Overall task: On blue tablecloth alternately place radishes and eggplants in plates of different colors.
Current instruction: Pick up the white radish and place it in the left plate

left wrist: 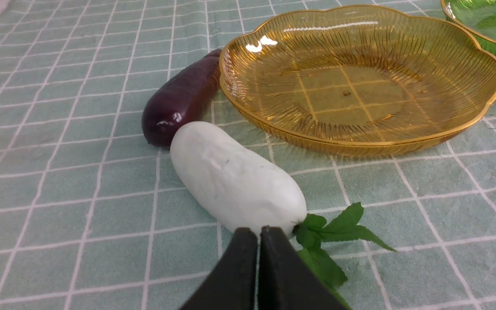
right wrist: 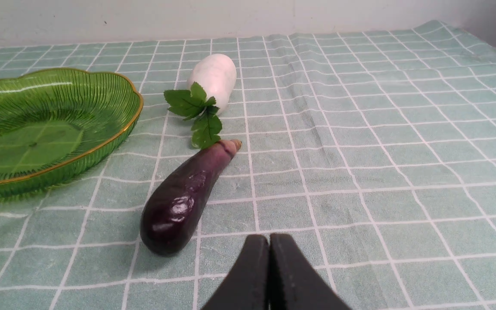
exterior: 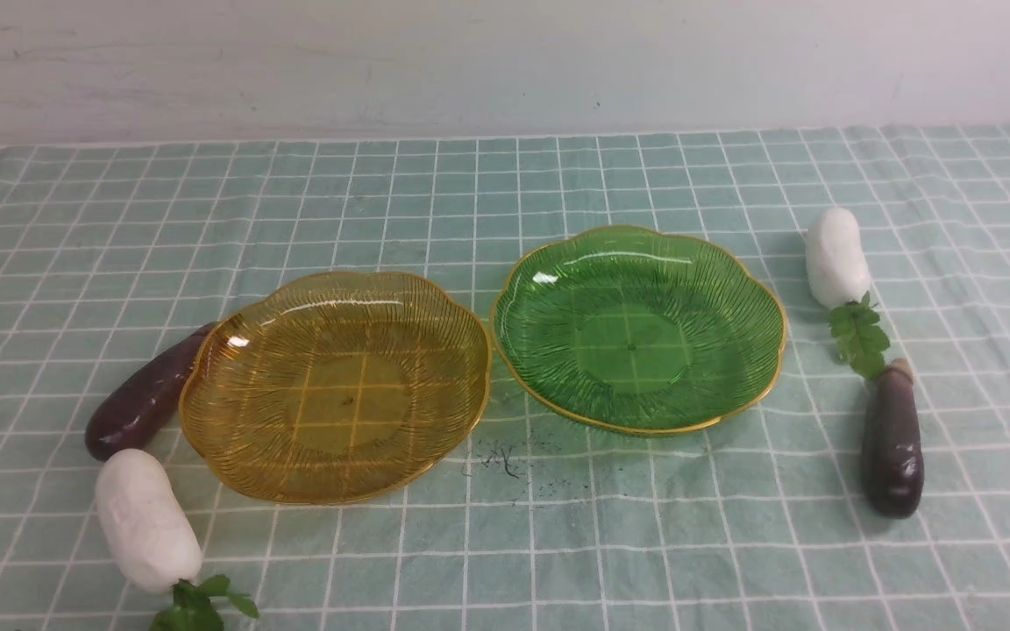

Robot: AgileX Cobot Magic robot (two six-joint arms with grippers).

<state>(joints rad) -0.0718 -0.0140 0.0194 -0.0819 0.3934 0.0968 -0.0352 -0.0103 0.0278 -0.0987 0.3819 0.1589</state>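
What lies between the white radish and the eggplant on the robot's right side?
Green leaves of the radish, reaching the stem end of the eggplant; the front and right wrist views show it.

I see the blue tablecloth (exterior: 505, 543) carrying the amber plate (exterior: 334, 390) centre-left and the green plate (exterior: 636, 329) centre-right. The left eggplant (exterior: 141, 407) and left radish (exterior: 147, 521) lie lower left, the right radish (exterior: 836, 257) and right eggplant (exterior: 892, 447) mid-right.

The left claw (left wrist: 259, 231) and right claw (right wrist: 269, 237) are tapered matte black.
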